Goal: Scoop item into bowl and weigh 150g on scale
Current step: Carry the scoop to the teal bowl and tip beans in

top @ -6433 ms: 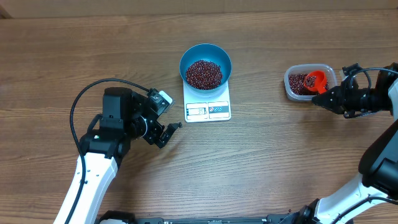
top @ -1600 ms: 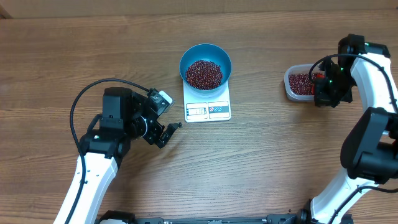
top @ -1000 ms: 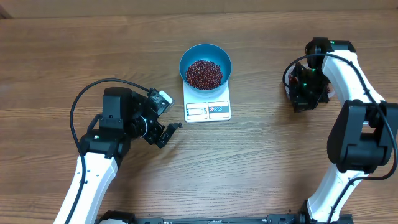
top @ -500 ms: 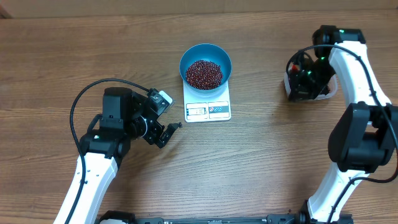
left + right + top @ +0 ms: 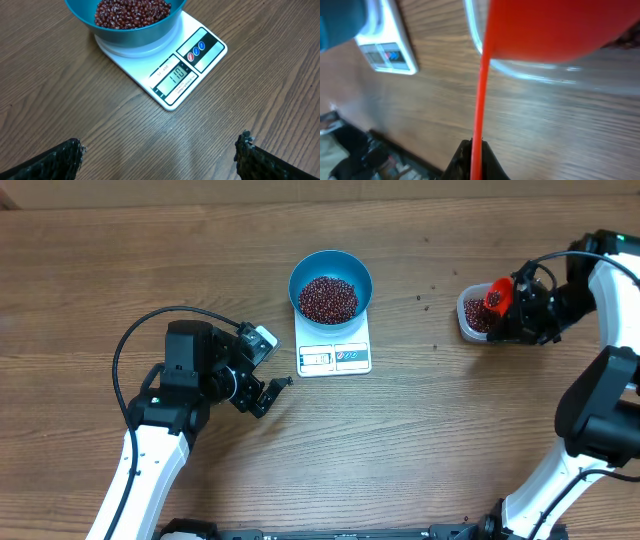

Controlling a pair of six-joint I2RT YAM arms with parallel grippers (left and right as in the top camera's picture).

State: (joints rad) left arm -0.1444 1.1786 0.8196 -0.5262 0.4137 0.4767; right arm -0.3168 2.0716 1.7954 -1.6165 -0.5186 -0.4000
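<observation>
Maroon beans [image 5: 328, 298] heaped, blue bowl [image 5: 297, 284], red scoop [image 5: 496, 297]

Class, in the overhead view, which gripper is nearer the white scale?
Left. The open left gripper is off the front-left corner of the scale; the right gripper, holding a red scoop, is farther off, over the clear tub.

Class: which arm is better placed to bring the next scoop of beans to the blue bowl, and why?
Right: the right gripper is shut on the red scoop over the bean tub; the left gripper is open and empty.
</observation>
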